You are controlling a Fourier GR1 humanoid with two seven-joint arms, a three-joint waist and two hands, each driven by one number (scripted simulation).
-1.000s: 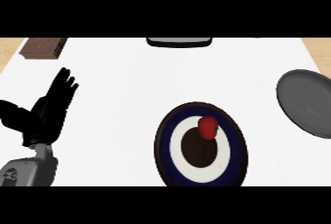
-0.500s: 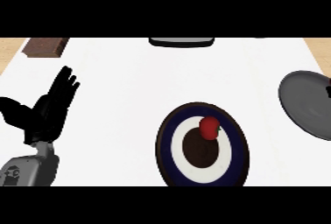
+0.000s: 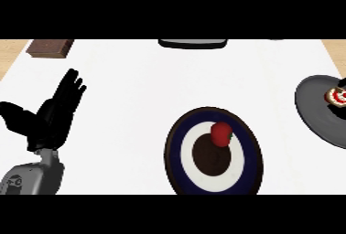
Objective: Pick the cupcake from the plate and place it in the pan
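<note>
A strawberry [image 3: 222, 133], small and red, sits on the upper part of a round plate [image 3: 177, 151] that has a dark blue rim, a white ring and a dark brown centre. The grey pan [image 3: 317, 116] lies at the right edge, partly cut off. My left hand [image 3: 51, 116] stands open at the far left with its fingers up, well clear of the plate. A small dark shape with a red and white patch [image 3: 336, 95] shows over the pan at the right edge. It may be part of my right hand, but I cannot tell.
A brown block [image 3: 50, 48] lies at the back left corner of the white counter [image 3: 148, 91]. A dark flat object [image 3: 192, 43] sits at the back edge in the middle.
The dark shape with the red and white patch has come into view over the pan at the right edge. The strawberry, the plate and my left hand have not moved.
</note>
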